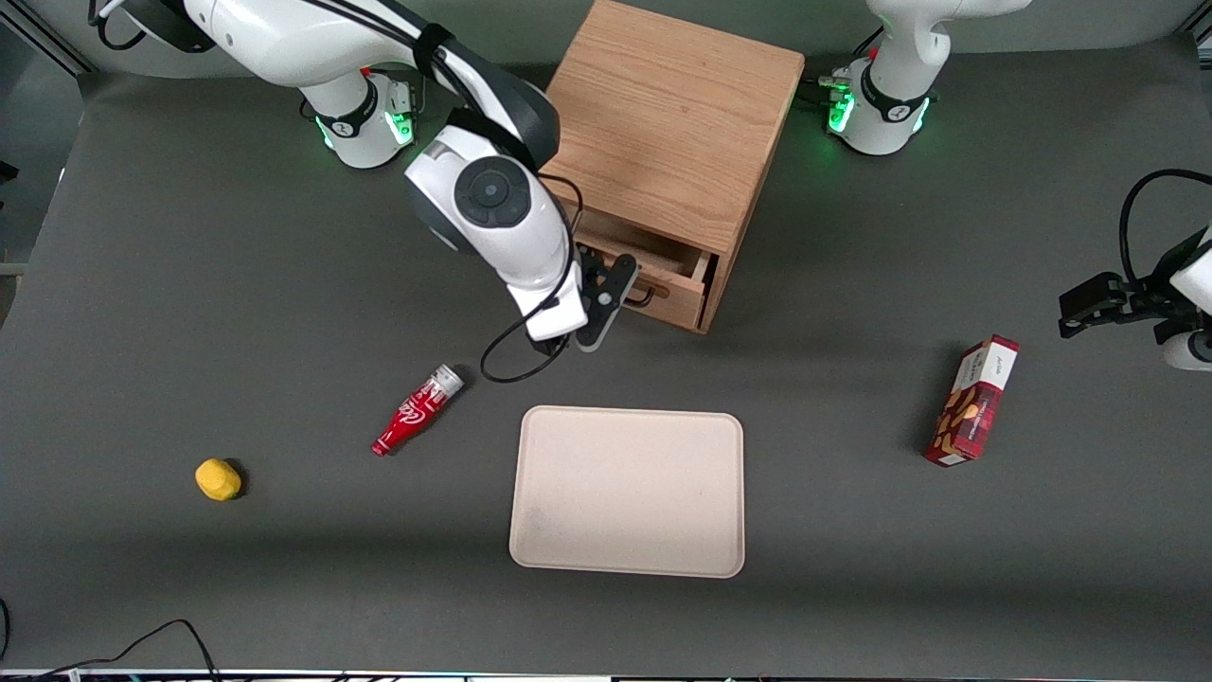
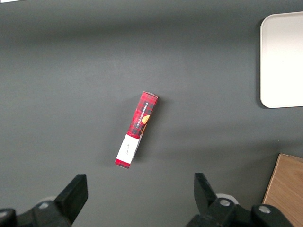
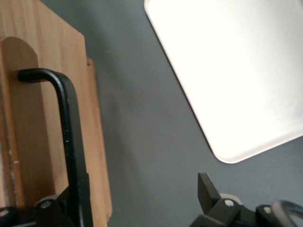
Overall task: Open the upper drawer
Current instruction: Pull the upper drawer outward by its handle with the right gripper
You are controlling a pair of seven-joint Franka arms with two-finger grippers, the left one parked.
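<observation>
On the dark counter [image 1: 189, 313], out toward the working arm's end, sits a small yellow lemon [image 1: 218, 479], and nearer the middle a red bottle [image 1: 415, 411] lies on its side. Next comes the gripper [image 1: 611, 298], right in front of the wooden cabinet [image 1: 668, 142], down at the black bar handle [image 3: 71, 146] of the upper drawer [image 1: 663, 284]. That drawer stands pulled partway out of the cabinet, its dark inside showing under the cabinet top. The wrist camera shows the fingers [image 3: 208, 189] spread wide, one beside the handle and the other well clear over the counter, gripping nothing. Nearer the front camera lies the cream tray [image 1: 627, 493], bare. Toward the parked arm's end stands a red snack box [image 1: 973, 402].
</observation>
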